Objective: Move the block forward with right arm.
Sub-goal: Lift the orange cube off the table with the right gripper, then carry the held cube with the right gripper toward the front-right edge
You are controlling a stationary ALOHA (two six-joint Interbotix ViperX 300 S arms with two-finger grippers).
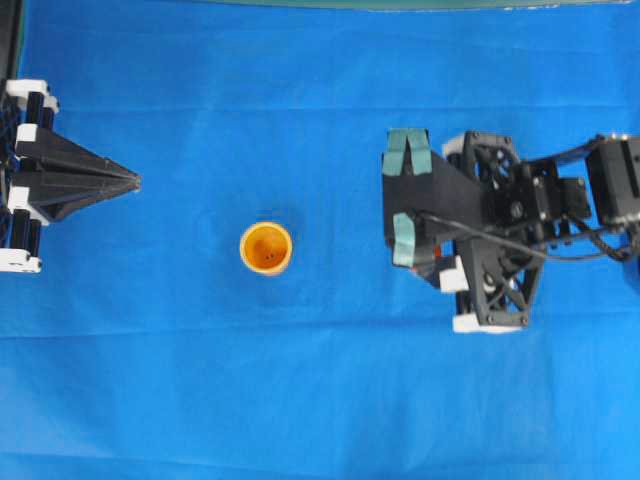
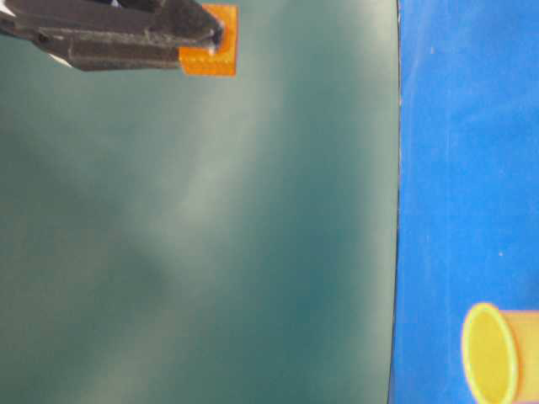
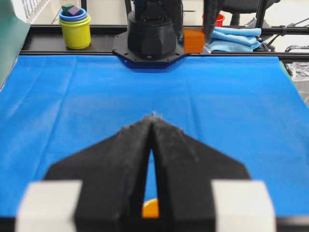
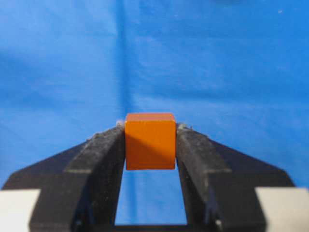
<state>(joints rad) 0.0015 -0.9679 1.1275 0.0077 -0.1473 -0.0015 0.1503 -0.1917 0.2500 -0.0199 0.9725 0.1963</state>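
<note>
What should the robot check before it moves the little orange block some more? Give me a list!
1. Block pinched between both fingers of the right gripper: ok.
2. Block lifted clear of the blue cloth: ok, the table-level view shows it in the air.
3. Cup out of the way: ok, it stands apart from the right arm in the overhead view.
4. Left gripper parked and shut: ok.
5. Landing spot: cannot tell which one is meant.
</note>
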